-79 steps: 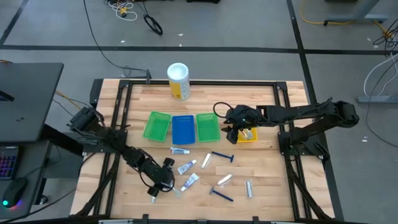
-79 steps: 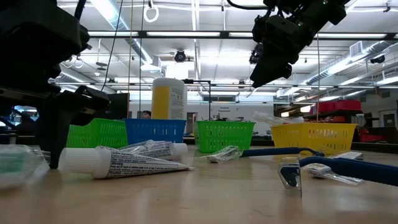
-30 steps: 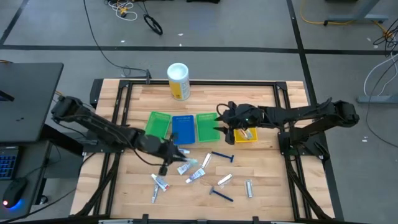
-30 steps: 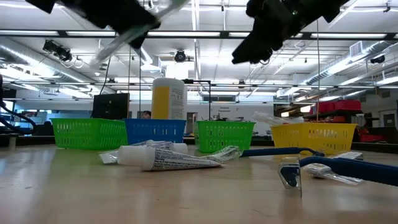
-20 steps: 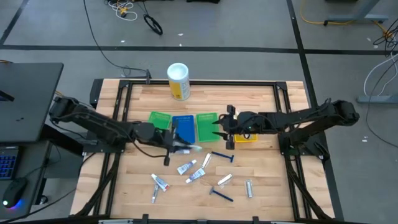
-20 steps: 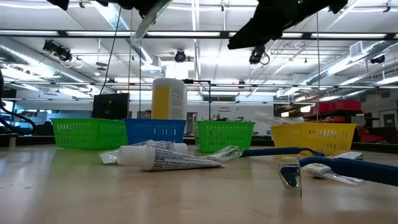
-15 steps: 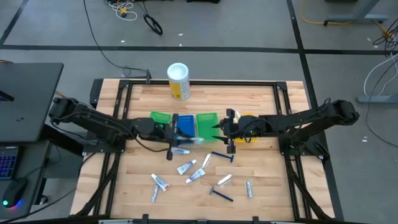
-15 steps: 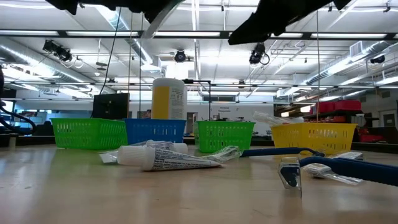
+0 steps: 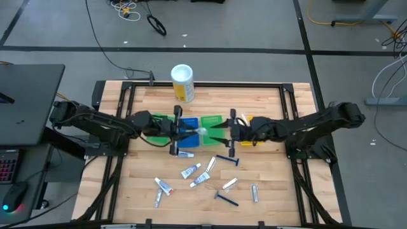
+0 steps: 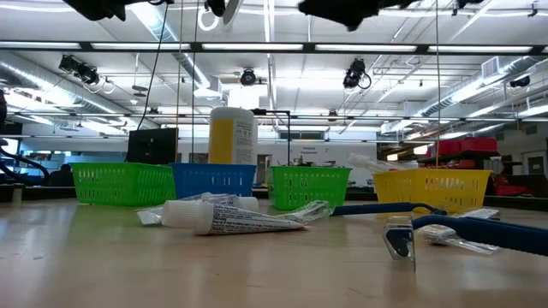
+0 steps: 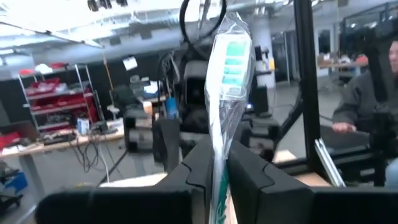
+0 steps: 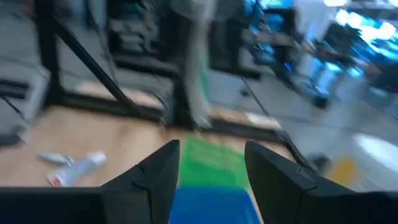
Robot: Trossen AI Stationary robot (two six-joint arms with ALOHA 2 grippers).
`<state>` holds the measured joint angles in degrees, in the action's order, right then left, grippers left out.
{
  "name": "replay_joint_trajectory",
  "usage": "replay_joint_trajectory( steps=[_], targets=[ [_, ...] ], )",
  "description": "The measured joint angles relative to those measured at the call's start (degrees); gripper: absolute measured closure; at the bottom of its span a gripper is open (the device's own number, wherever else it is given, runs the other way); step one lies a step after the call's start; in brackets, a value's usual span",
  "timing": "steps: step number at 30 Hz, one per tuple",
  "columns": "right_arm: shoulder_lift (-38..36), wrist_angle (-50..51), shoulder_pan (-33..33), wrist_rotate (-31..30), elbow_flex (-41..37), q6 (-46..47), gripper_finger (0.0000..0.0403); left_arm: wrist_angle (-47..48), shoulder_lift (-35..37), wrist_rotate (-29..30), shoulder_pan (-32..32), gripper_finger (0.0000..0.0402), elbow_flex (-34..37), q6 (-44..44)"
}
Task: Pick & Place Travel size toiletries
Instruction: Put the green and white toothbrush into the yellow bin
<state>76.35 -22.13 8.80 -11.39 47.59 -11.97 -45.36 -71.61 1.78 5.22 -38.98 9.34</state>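
1. The left hand (image 9: 176, 133) is held above the blue tray (image 9: 188, 129), clamped on a wrapped toothbrush (image 11: 227, 68); in the left wrist view the clear wrapper is seen pinched between the two dark fingers (image 11: 198, 168), bristle end pointing away from the wrist.
2. The right hand (image 9: 230, 132) is stationed just beside it, over the right-hand green tray (image 9: 212, 124), its fingers (image 12: 155, 174) spread apart and nothing seen between them.
3. The two hands are faced toward each other across the trays, with the toothbrush tip reaching toward the right hand. A hand-over may be intended, though a drop into a tray cannot be ruled out.
4. The brush is gripped up near its neck, probably so that the far end is left free for the other hand or for a clean release.
5. Four trays are lined up across the middle of the worktop (image 9: 267, 191): green (image 9: 152, 121), blue, green, and yellow (image 9: 251, 119) at the right end, presumably one per kind of item.
6. Small tubes (image 9: 191, 170), a dark blue razor (image 9: 226, 159) and other pieces are left scattered on the near half of the worktop, so plenty of sorting is judged to remain.
7. The white-and-yellow canister (image 9: 182, 83) is stood at the far edge, well apart from the action.
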Motion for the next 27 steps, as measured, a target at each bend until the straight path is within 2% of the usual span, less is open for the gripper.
replay_joint_trajectory(
  steps=[9, 14, 18, 22, 27],
  targets=[
    [10.33, -18.22, -3.63, 6.02, -0.11, -0.52, 0.0211, -4.05, -0.23, -1.93, -0.91, 0.0365, 0.00, -1.59],
    [13.75, -27.86, -4.74, 7.87, -0.10, -0.51, 0.0211, -8.29, -3.44, -1.97, -0.89, 0.0359, 0.00, -1.41],
    [14.13, -29.53, -5.72, 11.75, -0.09, -0.33, 0.0211, -12.09, -6.29, -2.00, -1.55, 0.0367, -0.07, -1.52],
    [14.19, -29.59, -6.13, 12.71, -0.09, 1.11, 0.0211, -14.91, -8.13, -2.97, -2.70, 0.0364, -1.03, -1.72],
    [14.19, -29.63, -6.60, 16.23, -0.09, 2.58, 0.0211, -14.29, -9.29, -4.02, -3.56, 0.0362, -2.39, -1.82]
  ],
)
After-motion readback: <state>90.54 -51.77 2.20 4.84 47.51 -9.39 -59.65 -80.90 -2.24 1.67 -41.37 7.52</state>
